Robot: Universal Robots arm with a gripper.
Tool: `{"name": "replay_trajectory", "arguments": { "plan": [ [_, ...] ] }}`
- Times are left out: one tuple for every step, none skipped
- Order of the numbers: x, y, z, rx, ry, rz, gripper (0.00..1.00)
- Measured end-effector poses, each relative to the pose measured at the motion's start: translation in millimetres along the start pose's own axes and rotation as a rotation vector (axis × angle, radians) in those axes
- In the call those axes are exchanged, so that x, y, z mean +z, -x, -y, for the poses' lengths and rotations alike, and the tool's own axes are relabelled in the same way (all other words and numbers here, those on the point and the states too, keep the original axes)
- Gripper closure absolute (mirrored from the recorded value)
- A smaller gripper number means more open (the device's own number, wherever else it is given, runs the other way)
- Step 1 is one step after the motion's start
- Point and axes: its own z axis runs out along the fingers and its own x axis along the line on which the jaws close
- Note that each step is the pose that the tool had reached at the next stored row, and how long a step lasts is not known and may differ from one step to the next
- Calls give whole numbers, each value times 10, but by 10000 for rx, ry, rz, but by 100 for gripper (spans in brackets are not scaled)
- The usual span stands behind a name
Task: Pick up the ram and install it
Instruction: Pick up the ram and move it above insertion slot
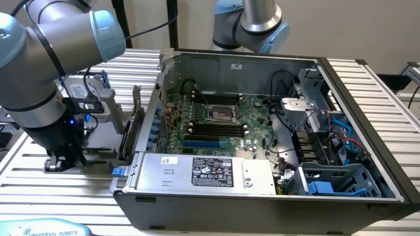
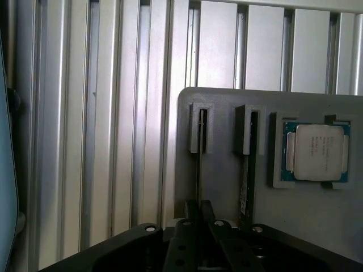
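The ram (image 2: 199, 170) stands on edge in a slot of a grey holder block (image 2: 221, 198), showing as a thin dark line. My gripper (image 2: 199, 207) is down over its near end, and the two dark fingers (image 2: 191, 211) are pressed close on either side of the stick. A second stick (image 2: 245, 181) stands in the neighbouring slot. In the exterior view, the gripper (image 1: 62, 161) sits low on the holder (image 1: 98, 147), to the left of the open computer case (image 1: 262, 196). The motherboard (image 1: 253, 123) with its long black slots (image 1: 213, 129) lies inside the case.
A processor chip (image 2: 315, 150) lies in a recess of the holder beside the sticks. Upright cards (image 1: 135, 123) stand between the holder and the case wall. A power supply (image 1: 210, 172) and a blue drive cage (image 1: 335, 179) occupy the case front. A second arm (image 1: 256, 24) stands behind.
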Motion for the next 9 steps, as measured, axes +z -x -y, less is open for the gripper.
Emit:
{"name": "replay_trajectory", "arguments": {
  "plan": [
    [0,0,0,0,0,0,87],
    [0,0,0,0,0,0,87],
    [0,0,0,0,-1,0,87],
    [0,0,0,0,0,0,87],
    [0,0,0,0,0,0,87],
    [0,0,0,0,0,0,87],
    [0,0,0,0,0,0,87],
    [0,0,0,0,0,0,87],
    [0,0,0,0,0,0,87]
  ]
}}
